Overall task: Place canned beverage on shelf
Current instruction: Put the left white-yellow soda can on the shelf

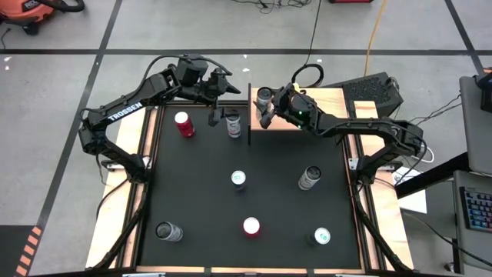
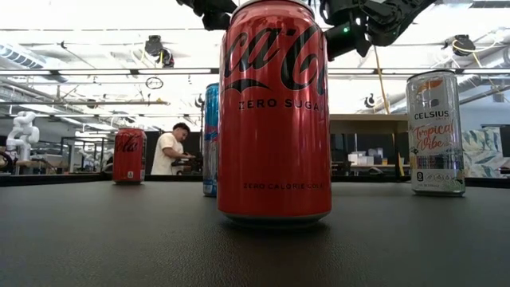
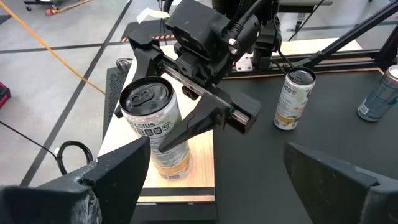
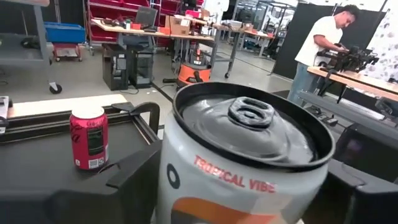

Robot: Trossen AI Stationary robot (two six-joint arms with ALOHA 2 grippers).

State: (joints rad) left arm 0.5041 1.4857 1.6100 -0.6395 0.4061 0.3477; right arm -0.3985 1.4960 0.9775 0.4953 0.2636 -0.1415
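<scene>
A white-and-orange Celsius can (image 3: 152, 124) stands upright on the pale-wood shelf (image 1: 327, 100) at the table's far right, near the shelf's left edge. My right gripper (image 1: 266, 109) reaches in level from the right and is shut on the can, which fills the right wrist view (image 4: 242, 155). My left gripper (image 1: 214, 115) hangs open over the table's far left part and holds nothing; its two fingers frame the left wrist view (image 3: 214, 186). My right gripper pinches the can's side wall (image 3: 163, 134) between its two fingers, about halfway up. One finger (image 3: 189, 129) lies along the near side; the other is hidden behind the can. The fingers come level from the table's right. The can is upright, its base on the shelf (image 3: 202, 168).
Several more cans stand on the black table: a red one (image 1: 183, 123) and a grey one (image 1: 233, 123) at the far left, others in the middle (image 1: 238, 179) and along the near edge (image 1: 251, 226). A person works at a bench beyond the table (image 4: 320, 43).
</scene>
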